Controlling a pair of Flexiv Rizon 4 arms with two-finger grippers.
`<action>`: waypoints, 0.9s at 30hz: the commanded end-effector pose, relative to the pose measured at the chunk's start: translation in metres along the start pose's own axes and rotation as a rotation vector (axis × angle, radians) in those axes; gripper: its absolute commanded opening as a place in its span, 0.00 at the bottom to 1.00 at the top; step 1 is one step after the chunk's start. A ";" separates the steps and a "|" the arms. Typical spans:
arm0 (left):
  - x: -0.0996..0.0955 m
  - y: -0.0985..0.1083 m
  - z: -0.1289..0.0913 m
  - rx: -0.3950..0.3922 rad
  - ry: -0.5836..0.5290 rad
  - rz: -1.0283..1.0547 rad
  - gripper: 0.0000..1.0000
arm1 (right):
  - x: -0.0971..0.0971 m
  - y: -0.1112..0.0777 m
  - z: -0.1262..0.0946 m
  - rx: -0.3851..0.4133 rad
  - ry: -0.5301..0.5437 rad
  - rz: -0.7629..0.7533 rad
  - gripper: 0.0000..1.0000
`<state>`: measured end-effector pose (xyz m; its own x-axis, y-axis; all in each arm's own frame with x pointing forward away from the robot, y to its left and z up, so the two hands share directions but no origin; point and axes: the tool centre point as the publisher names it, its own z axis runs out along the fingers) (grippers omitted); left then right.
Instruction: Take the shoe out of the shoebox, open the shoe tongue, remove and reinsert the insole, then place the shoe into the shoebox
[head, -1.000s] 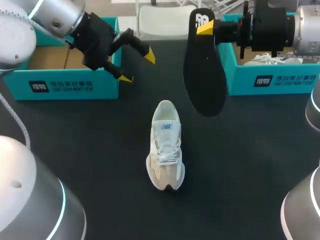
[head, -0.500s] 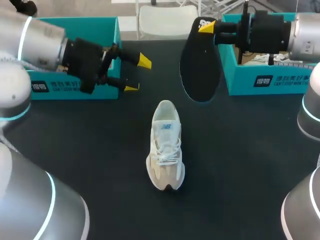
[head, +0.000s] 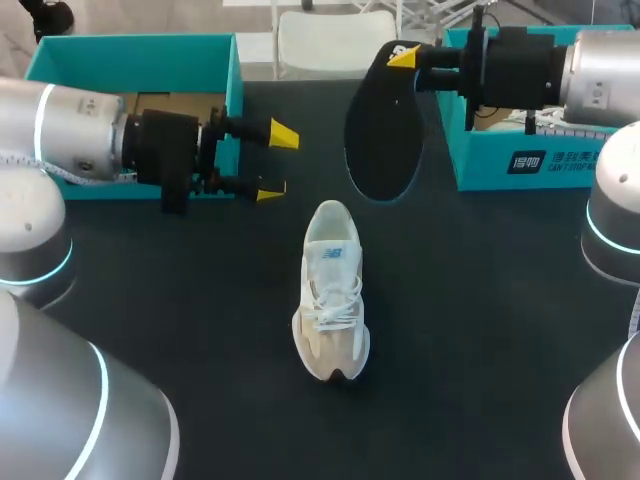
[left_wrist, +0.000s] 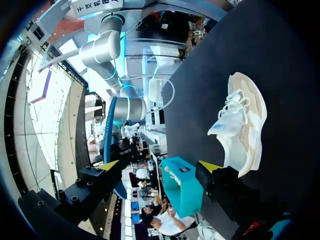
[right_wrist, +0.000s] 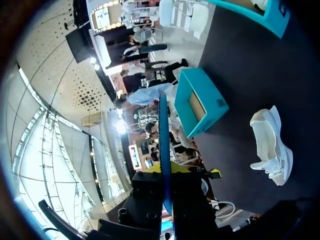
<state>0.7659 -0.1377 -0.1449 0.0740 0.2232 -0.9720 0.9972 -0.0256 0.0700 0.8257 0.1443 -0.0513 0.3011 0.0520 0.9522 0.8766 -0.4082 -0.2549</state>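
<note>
Bright, even light falls from overhead; white window glare blazes beside my left gripper (left_wrist: 160, 165), washing out detail.

Left fingers (head: 284, 134) apart, right fingers (head: 404, 57) pinched.

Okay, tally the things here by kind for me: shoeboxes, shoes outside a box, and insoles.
Teal cardboard shoeboxes: 2
White and beige lace-up sneaker: 1
Black foam insole, gripped in the right tool: 1
Total: 4
</note>
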 end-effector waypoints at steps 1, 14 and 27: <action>-0.006 0.004 0.003 -0.008 -0.085 -0.011 1.00 | -0.005 -0.002 0.015 -0.035 -0.005 -0.002 0.00; -0.026 0.006 0.004 -0.007 -0.185 -0.006 1.00 | -0.031 0.006 0.076 0.006 -0.003 0.013 0.00; -0.031 0.010 0.030 0.008 -0.253 0.026 0.69 | -0.049 -0.003 0.102 0.066 0.004 0.051 0.00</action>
<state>0.7681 -0.1667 -0.1166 0.0909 -0.0188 -0.9957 0.9952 -0.0348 0.0915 0.8455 0.2171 -0.1095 0.3435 0.0415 0.9382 0.8876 -0.3409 -0.3099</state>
